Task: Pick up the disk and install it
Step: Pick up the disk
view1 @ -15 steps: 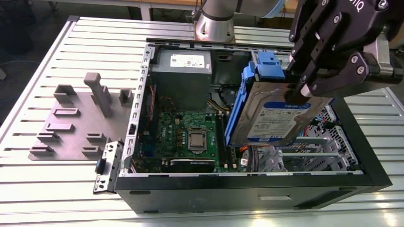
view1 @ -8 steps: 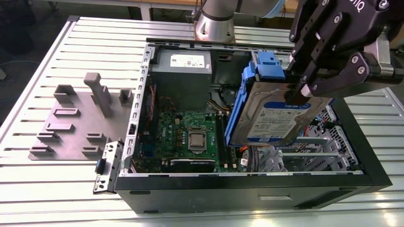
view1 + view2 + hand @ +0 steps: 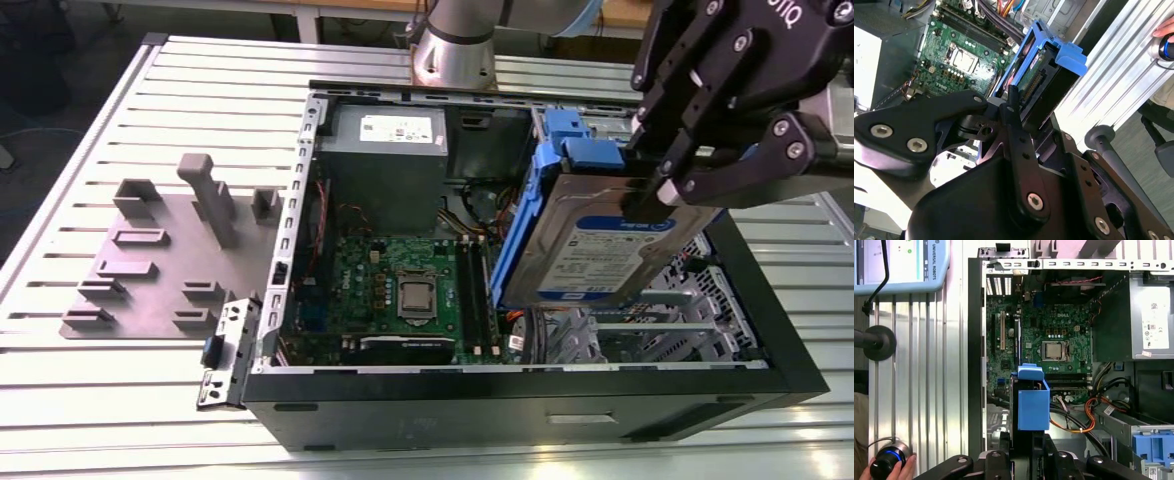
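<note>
The disk (image 3: pixel 601 250) is a silver drive with a white-and-blue label and blue rails. It hangs on edge and tilted over the open computer case (image 3: pixel 534 385), its lower end down by the bay at the exterior view's right. My gripper (image 3: pixel 657 190) is shut on the disk's upper end, its black fingers (image 3: pixel 647 205) pressed to the face. In both wrist views the disk's blue rail (image 3: pixel 1033 405) and connector end (image 3: pixel 1040 80) stick out past the fingers (image 3: pixel 1013 100), above the motherboard.
Inside the case lie a green motherboard (image 3: pixel 400 280), a grey power-supply box (image 3: pixel 384 150) and a blue-latched drive cage (image 3: pixel 1151 450). A grey fixture plate (image 3: pixel 147 260) sits on the slatted table at the exterior view's left. A hand (image 3: pixel 889 465) rests on a knob.
</note>
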`<state>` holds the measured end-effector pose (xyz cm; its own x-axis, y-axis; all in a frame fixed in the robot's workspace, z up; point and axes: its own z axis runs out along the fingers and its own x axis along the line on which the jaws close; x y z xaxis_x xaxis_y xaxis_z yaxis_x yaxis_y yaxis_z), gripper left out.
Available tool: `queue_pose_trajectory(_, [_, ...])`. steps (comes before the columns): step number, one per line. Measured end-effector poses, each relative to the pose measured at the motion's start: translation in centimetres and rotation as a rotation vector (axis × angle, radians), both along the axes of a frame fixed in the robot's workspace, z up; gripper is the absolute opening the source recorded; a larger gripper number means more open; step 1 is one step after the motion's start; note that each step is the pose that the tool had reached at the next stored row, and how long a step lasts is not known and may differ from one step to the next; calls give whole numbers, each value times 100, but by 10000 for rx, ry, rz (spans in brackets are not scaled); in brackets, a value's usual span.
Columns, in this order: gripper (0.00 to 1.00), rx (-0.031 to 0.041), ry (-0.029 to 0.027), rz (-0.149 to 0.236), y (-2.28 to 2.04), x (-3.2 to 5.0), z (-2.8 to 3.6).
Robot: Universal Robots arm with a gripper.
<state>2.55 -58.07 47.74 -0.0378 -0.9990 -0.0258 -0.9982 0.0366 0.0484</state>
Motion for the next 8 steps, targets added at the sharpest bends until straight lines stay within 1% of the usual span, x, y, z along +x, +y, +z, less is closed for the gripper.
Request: queue_pose_trajectory(8, [35,1,9,1,0,226,-4])
